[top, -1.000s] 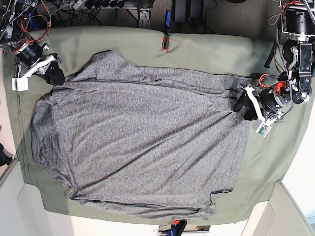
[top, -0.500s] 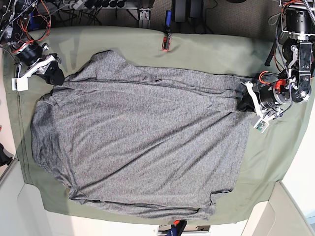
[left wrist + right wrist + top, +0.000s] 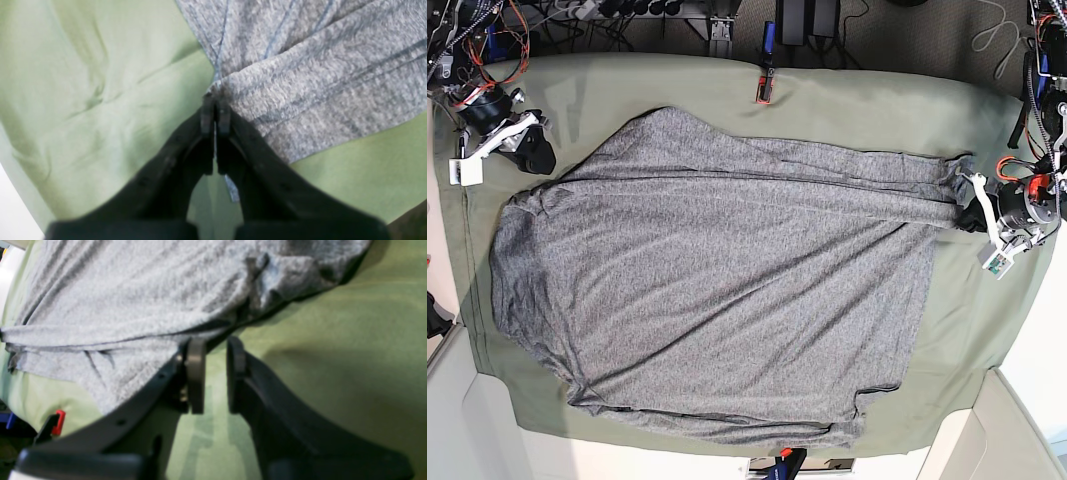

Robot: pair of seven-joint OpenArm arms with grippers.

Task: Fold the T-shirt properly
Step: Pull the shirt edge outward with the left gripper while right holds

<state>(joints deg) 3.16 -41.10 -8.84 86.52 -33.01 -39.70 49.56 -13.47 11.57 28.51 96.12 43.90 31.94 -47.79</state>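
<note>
Left end effector (image 3: 215, 115) pinches T-shirt (image 3: 717, 280) edge — right end effector (image 3: 215, 373) agape.

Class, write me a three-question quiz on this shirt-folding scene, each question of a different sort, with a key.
1. True or false: the left gripper is shut on the heathered grey knit T-shirt.
2. What lies under the T-shirt? A) bare wood B) olive-green cloth sheet C) blue plastic tray
3. Fill in: the right gripper stands with a gap between its jaws, at the T-shirt's ____.

Key: 1 true; 2 B; 3 edge.
</note>
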